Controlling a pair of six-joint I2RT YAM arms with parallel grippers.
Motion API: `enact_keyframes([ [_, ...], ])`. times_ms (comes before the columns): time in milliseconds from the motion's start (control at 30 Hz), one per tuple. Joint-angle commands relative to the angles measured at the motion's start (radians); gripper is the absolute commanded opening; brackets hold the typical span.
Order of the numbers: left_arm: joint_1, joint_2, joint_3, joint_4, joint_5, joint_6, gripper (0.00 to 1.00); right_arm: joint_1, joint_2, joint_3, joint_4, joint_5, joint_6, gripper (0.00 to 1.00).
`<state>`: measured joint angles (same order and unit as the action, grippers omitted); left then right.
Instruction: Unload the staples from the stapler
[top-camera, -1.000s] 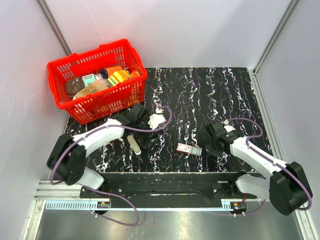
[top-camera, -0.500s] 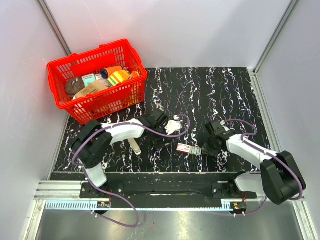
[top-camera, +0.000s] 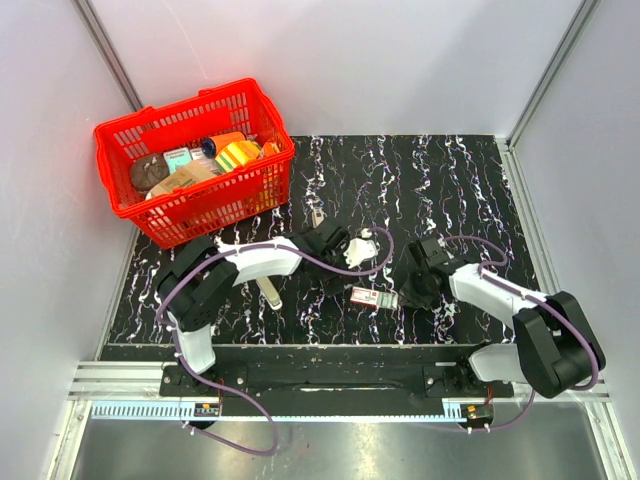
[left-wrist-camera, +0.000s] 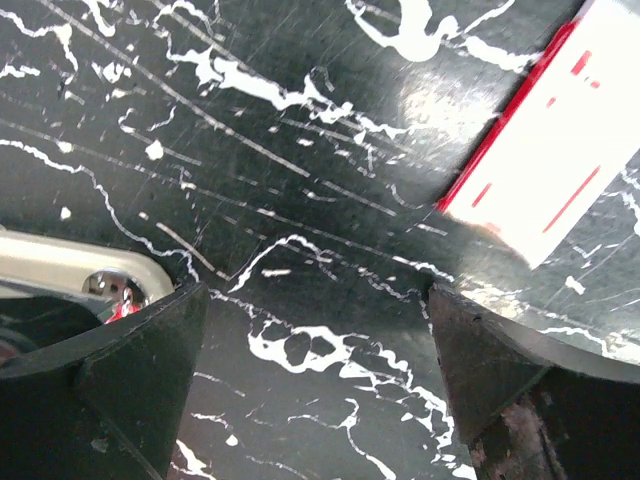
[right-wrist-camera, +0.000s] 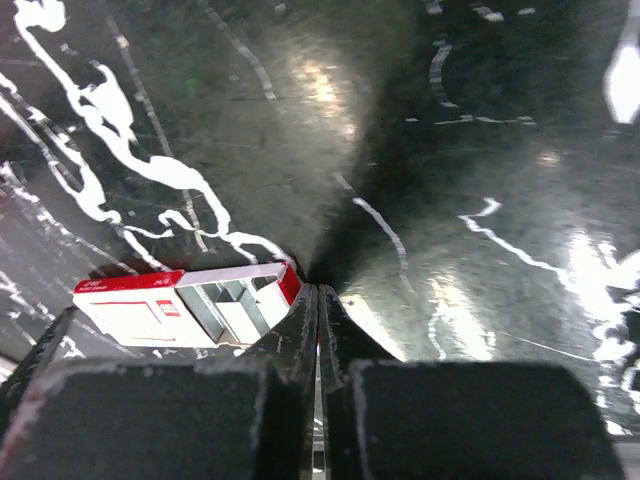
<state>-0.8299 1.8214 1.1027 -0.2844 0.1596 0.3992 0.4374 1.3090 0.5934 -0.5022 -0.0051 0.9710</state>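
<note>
Nearest us, low in the overhead frame, the two arms bend inward from their bases over the black marbled table (top-camera: 450, 180). The stapler (top-camera: 268, 291) lies flat at lower left of centre. It is a pale tan bar on a slight slant, just below the left arm's white link in the frame, and neither tool touches it. Just right of centre sits the staple box (top-camera: 377, 298), small, red and white.

The right gripper (right-wrist-camera: 318, 295) is low at the box's right end, its fingers pressed together and holding nothing. In its own camera the tips meet right at the box's red-edged corner, where the open end shows pale compartments; we cannot tell whether they touch it.

The left gripper (left-wrist-camera: 315, 345) hovers just up and left of the box, its jaws spread wide over the table with nothing between them. In its camera the box fills the upper right corner, and a pale metal part peeks out behind the left-hand finger — we cannot tell what it is.

Farthest off, at upper left, a red basket (top-camera: 220, 200) holds assorted packages, well apart from the box.
</note>
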Motion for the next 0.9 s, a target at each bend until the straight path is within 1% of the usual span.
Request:
enact_keyframes([
  [0, -0.035, 0.041, 0.023, 0.017, 0.008, -0.007, 0.95, 0.003, 0.058, -0.014, 0.096, -0.048, 0.008, 0.03],
  [300, -0.048, 0.072, 0.037, 0.019, 0.009, -0.01, 0.95, 0.003, 0.09, -0.014, 0.152, -0.081, 0.005, 0.01],
  [600, -0.049, 0.07, 0.031, 0.016, 0.003, -0.008, 0.94, 0.007, 0.136, -0.006, 0.194, -0.104, 0.0, 0.0],
  [767, -0.049, 0.064, 0.034, 0.011, 0.003, -0.01, 0.94, 0.027, 0.153, 0.016, 0.177, -0.075, -0.011, 0.0],
  [867, -0.051, 0.065, 0.036, 0.007, 0.006, -0.01, 0.94, 0.058, 0.151, 0.035, 0.149, -0.03, -0.012, 0.0],
])
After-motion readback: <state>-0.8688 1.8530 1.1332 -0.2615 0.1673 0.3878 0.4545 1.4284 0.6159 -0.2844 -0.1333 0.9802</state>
